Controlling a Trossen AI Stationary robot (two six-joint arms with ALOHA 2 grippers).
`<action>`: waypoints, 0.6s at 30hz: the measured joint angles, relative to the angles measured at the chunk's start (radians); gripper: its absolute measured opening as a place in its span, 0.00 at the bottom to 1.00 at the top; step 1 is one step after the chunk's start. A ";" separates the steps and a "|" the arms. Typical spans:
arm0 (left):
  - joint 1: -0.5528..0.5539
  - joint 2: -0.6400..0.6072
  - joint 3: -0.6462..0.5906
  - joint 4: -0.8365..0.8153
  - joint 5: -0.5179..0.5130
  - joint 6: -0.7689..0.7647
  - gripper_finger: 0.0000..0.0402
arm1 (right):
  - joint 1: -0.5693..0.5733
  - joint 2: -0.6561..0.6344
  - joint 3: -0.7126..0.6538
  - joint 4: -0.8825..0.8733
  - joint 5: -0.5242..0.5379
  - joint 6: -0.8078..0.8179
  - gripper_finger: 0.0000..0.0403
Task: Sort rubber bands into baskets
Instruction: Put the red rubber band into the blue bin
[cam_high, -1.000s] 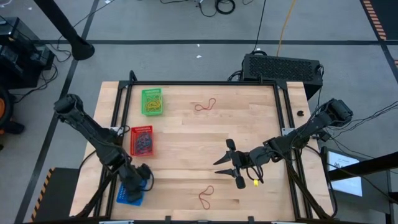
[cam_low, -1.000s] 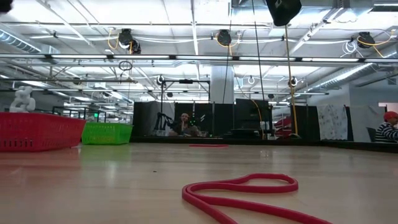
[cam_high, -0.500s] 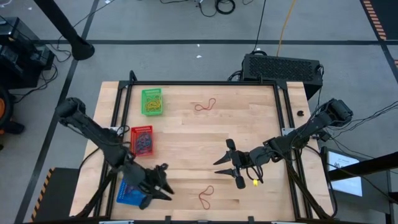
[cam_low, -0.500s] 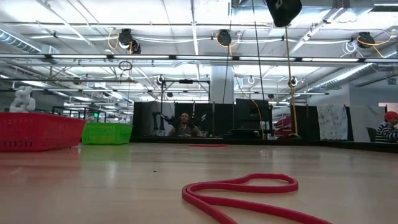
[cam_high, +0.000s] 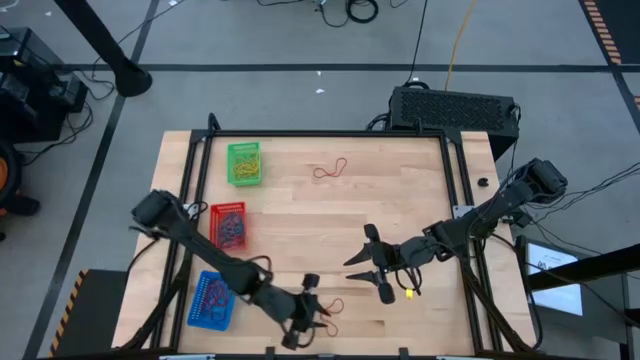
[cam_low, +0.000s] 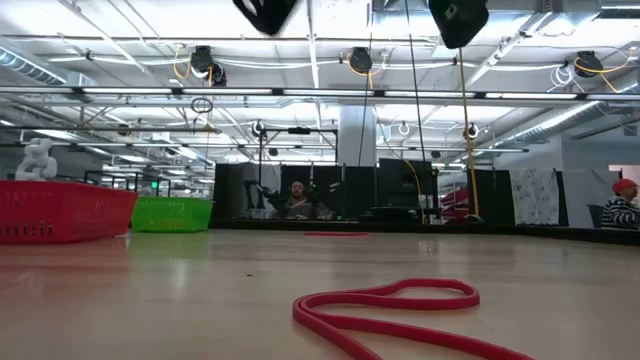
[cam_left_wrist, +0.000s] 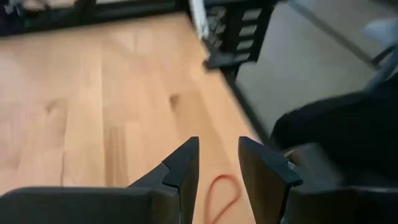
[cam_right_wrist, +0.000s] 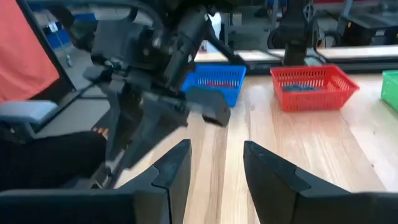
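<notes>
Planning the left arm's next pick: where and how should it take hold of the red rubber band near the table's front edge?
Come straight down from above on the red rubber band, which lies flat on the table. Pinch one strand of the loop, jaws set across it. The left gripper hovers by it, jaws apart; the loop's rounded end shows between them in the left wrist view.

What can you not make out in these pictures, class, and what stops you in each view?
- High view: the colours of single bands inside the red basket and the blue basket; too small.
- Low view: the blue basket lies outside the picture.
- Left wrist view: the red rubber band is partly cut off by the picture's edge, below the left gripper.
- Right wrist view: the green basket is cropped.
</notes>
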 joint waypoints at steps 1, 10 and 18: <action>0.007 0.027 0.009 -0.001 0.000 0.009 0.30 | 0.001 0.000 0.000 -0.015 0.000 0.001 0.35; 0.056 0.207 0.019 0.085 0.002 0.016 0.30 | 0.014 0.000 0.000 -0.063 0.000 0.007 0.35; 0.057 0.223 0.019 0.015 -0.008 -0.079 0.30 | 0.014 0.000 0.000 -0.063 0.000 -0.004 0.35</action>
